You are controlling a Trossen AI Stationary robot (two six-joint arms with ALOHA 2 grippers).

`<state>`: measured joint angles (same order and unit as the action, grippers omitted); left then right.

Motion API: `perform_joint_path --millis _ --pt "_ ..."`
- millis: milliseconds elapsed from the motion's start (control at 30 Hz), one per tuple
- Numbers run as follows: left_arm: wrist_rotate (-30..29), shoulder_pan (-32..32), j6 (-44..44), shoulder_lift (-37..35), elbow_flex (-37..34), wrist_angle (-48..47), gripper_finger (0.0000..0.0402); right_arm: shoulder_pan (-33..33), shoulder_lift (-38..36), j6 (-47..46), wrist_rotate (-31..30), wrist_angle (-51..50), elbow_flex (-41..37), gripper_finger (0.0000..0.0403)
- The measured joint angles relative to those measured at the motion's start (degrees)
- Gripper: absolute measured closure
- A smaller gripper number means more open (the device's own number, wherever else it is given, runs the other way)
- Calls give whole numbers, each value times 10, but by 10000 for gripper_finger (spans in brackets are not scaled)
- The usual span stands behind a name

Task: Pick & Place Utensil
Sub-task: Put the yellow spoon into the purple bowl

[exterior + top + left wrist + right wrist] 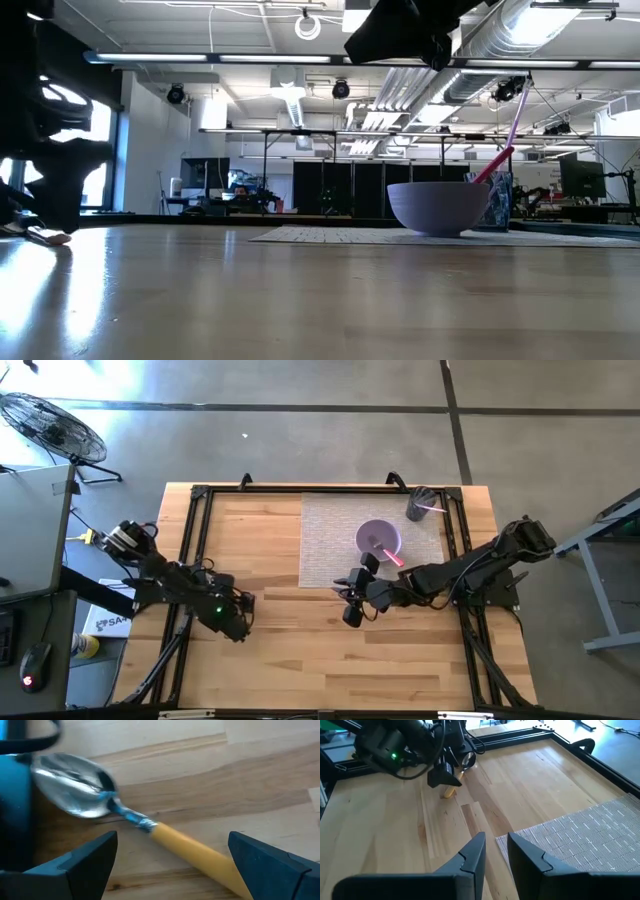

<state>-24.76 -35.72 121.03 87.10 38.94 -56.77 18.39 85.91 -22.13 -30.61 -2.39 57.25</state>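
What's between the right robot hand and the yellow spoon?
Only bare wooden table, as the right wrist view shows. The right hand is near the mat; the spoon lies under the left hand.

Spoon [125, 815]: metal bowl, yellow handle, lying flat on the wooden table [240, 785] (left side). Pink utensil [389, 554]: leaning tilted inside the lavender bowl [378, 539] on the woven mat [330, 530].

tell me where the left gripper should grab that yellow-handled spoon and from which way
Probably on the yellow handle, just behind the metal neck, coming straight down from above. The spoon lies flat on the wooden table with its handle running between the left gripper's open fingers, so they already straddle it. The handle is thick and straight; the shiny bowl is curved and would likely slip.
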Motion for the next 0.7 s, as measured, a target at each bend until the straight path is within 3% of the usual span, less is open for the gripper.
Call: perform_joint_path --millis 300,533,700 --pt "-18 41 -117 22 0 91 26 0 0 -11 0 1 0 329" --pt "-77 42 -170 25 -1 145 25 0 0 -11 0 1 0 329" --pt "-110 43 -270 25 -1 239 25 0 0 -10 0 1 0 329"
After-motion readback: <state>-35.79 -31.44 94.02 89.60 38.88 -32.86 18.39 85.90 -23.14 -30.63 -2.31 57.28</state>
